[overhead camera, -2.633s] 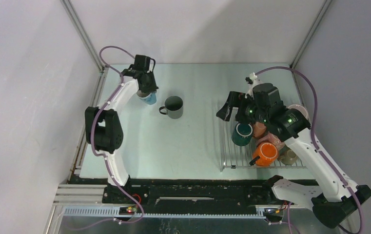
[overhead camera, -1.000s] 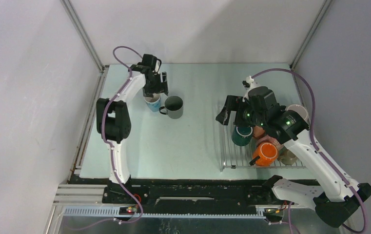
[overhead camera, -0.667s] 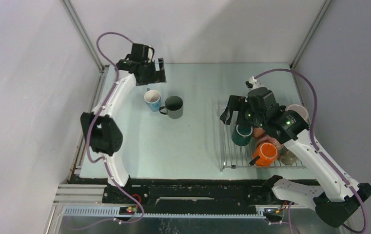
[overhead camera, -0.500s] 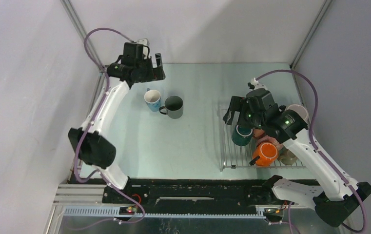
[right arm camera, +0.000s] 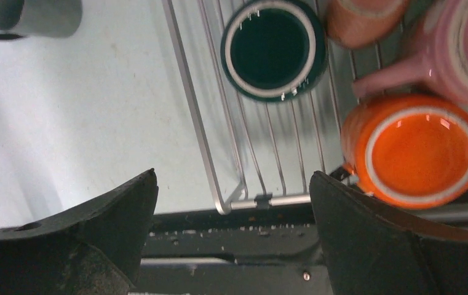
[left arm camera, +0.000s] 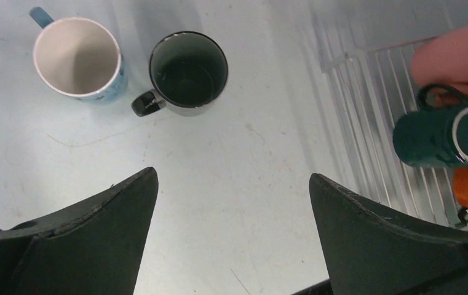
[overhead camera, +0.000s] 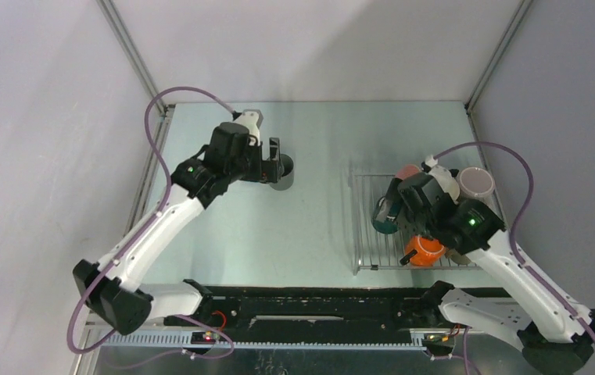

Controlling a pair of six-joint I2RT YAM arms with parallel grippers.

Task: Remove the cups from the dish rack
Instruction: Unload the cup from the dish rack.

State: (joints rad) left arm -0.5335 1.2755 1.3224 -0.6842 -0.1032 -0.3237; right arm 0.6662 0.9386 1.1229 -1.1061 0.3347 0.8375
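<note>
The right gripper [right arm camera: 231,181] hangs wide open and empty above the dish rack's [right arm camera: 193,110] left edge. The teal mug [right arm camera: 274,49] sits in the rack just ahead of its fingers, base facing it. The left gripper [left arm camera: 231,184], equally wide and empty, hovers farther off over the table [left arm camera: 219,153].

Soft, even overhead light, pale sheen on worktop [left arm camera: 268,92] ahead of left tool [left arm camera: 232,175], faint shadows, orange cup [right arm camera: 412,147] slightly soft, glinting

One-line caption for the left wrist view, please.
Open left fingers above the table: pale blue mug and dark mug side by side, teal mug in the dish rack at right.
</note>
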